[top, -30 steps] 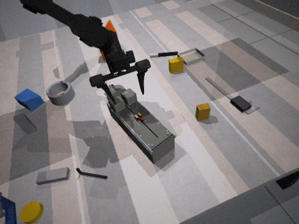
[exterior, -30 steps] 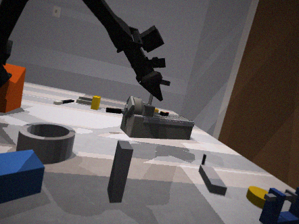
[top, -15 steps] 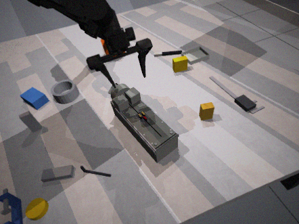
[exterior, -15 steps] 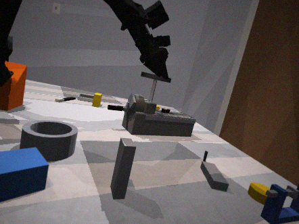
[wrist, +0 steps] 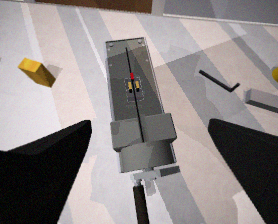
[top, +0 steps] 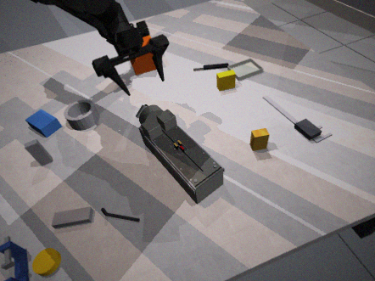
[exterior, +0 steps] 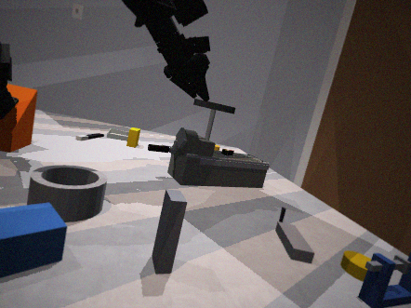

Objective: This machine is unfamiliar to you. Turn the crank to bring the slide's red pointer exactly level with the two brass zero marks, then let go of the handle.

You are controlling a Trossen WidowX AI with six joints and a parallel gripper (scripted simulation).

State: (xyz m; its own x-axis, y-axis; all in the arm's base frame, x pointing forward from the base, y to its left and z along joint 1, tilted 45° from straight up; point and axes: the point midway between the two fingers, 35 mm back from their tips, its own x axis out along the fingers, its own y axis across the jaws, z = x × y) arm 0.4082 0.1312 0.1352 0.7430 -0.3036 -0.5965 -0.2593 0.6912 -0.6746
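Observation:
The dark grey machine stands on the table, its raised housing at the crank end. The red pointer sits off the two brass marks, a little toward the end away from the crank. The crank's black handle sticks out past the housing; in the top view it is mostly hidden. My gripper is wide open and empty, above the crank end; the handle shows between and below the fingers in the wrist view, touching neither.
An orange block stands behind the gripper. A grey ring, a blue block and a grey block lie on the crank side. Two yellow blocks stand across the machine. A black bent rod lies nearby.

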